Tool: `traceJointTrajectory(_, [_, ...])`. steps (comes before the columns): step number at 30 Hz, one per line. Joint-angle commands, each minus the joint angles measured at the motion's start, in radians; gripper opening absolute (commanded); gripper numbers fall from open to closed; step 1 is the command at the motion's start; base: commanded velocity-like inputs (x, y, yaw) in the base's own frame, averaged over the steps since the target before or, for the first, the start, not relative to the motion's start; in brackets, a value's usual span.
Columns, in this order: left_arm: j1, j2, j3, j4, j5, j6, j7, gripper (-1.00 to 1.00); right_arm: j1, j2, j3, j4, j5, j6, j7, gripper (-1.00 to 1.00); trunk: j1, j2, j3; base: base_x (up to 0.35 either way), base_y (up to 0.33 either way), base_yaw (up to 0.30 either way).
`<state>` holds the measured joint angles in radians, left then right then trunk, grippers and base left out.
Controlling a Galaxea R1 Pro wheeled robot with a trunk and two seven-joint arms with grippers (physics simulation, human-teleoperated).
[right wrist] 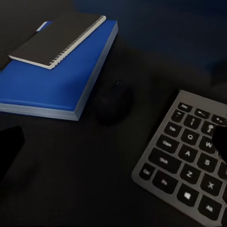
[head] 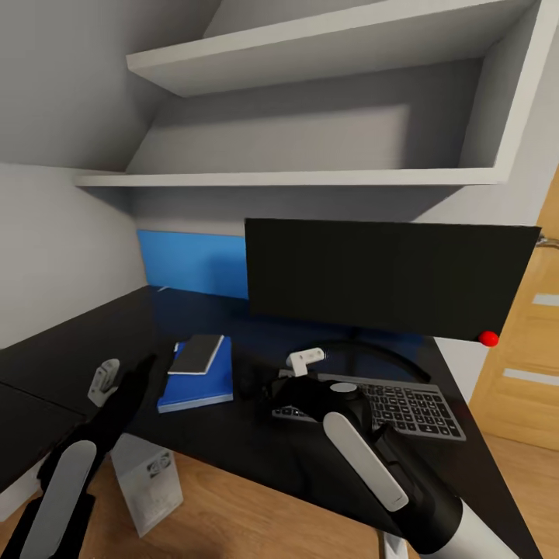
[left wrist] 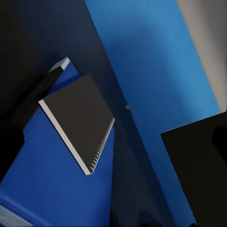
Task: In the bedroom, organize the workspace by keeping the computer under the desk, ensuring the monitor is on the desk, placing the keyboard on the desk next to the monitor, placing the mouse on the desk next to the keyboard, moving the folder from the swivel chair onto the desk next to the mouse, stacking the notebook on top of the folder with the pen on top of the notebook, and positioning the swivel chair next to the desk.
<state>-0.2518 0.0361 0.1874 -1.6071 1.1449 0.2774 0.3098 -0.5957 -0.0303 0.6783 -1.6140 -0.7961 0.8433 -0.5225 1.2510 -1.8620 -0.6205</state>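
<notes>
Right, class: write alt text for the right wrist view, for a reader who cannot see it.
A dark spiral notebook lies on a blue folder on a black desk. Beside the folder sits a black mouse, then a grey keyboard with black keys.

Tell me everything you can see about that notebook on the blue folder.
The notebook is thin and rectangular, with a dark grey cover, pale page edges and a spiral binding along one long side. It lies closed and flat on the blue folder, turned slightly askew and covering the folder's far part. It touches only the folder, and nothing rests on it. The folder sits on the black desk, left of the mouse.
</notes>
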Motion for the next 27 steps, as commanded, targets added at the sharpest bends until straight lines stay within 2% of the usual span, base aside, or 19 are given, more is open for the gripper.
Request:
traceJointTrajectory(1, [-0.005, 0.005, 0.011, -0.001, 0.016, 0.029, 0.006, 1.00, -0.002, 0.000, 0.003, -0.001, -0.009, 0.005, -0.011, 1.00, 0.000, -0.001, -0.001, -0.001, 0.000, 0.201])
traceJointTrajectory(3, [-0.012, 0.015, 0.028, -0.002, 0.025, 0.075, 0.006, 1.00, -0.003, 0.002, 0.004, -0.001, -0.009, 0.016, -0.011, 1.00, 0.000, -0.001, -0.001, -0.001, 0.000, 0.222])
traceJointTrajectory(4, [-0.021, 0.029, 0.042, -0.002, 0.034, 0.130, 0.007, 1.00, -0.004, 0.003, 0.005, -0.001, -0.009, 0.036, -0.011, 1.00, 0.000, -0.001, -0.001, 0.000, 0.000, 0.249])
traceJointTrajectory(7, [-0.031, 0.039, 0.049, -0.002, 0.039, 0.173, 0.010, 1.00, -0.005, 0.007, 0.008, -0.001, -0.008, 0.047, -0.011, 1.00, 0.000, -0.001, -0.002, 0.000, 0.000, 0.255])
traceJointTrajectory(9, [-0.044, 0.048, 0.053, -0.002, 0.041, 0.226, 0.014, 1.00, -0.005, 0.012, 0.011, -0.001, -0.007, 0.053, -0.012, 1.00, 0.000, -0.001, -0.003, 0.000, 0.000, 0.262])
traceJointTrajectory(10, [-0.061, 0.056, 0.056, -0.002, 0.043, 0.291, 0.017, 1.00, -0.005, 0.028, 0.014, -0.001, -0.006, 0.058, -0.012, 1.00, 0.000, -0.001, -0.003, 0.000, 0.000, 0.272])
traceJointTrajectory(13, [-0.070, 0.058, 0.058, -0.002, 0.044, 0.316, 0.019, 1.00, -0.006, 0.041, 0.015, 0.001, -0.005, 0.060, -0.013, 1.00, 0.000, -0.001, -0.003, 0.000, 0.000, 0.274])
traceJointTrajectory(15, [-0.070, 0.059, 0.057, -0.002, 0.043, 0.319, 0.022, 1.00, -0.006, 0.042, 0.015, 0.002, -0.005, 0.060, -0.013, 1.00, 0.000, -0.001, -0.003, 0.000, 0.000, 0.275])
traceJointTrajectory(16, [-0.072, 0.059, 0.056, -0.002, 0.044, 0.323, 0.042, 1.00, -0.006, 0.044, 0.018, 0.002, -0.004, 0.060, -0.013, 1.00, 0.000, -0.001, -0.004, 0.000, 0.000, 0.275])
traceJointTrajectory(24, [-0.076, 0.057, 0.065, -0.002, 0.044, 0.322, 0.044, 1.00, -0.006, 0.045, 0.016, 0.002, -0.005, 0.060, -0.013, 1.00, 0.000, -0.001, -0.004, 0.000, 0.000, 0.276])
traceJointTrajectory(27, [-0.084, 0.057, 0.066, -0.002, 0.045, 0.324, 0.045, 1.00, -0.006, 0.045, 0.016, 0.002, -0.006, 0.060, -0.013, 1.00, -0.012, 0.020, 0.005, 0.000, 0.000, 0.276])
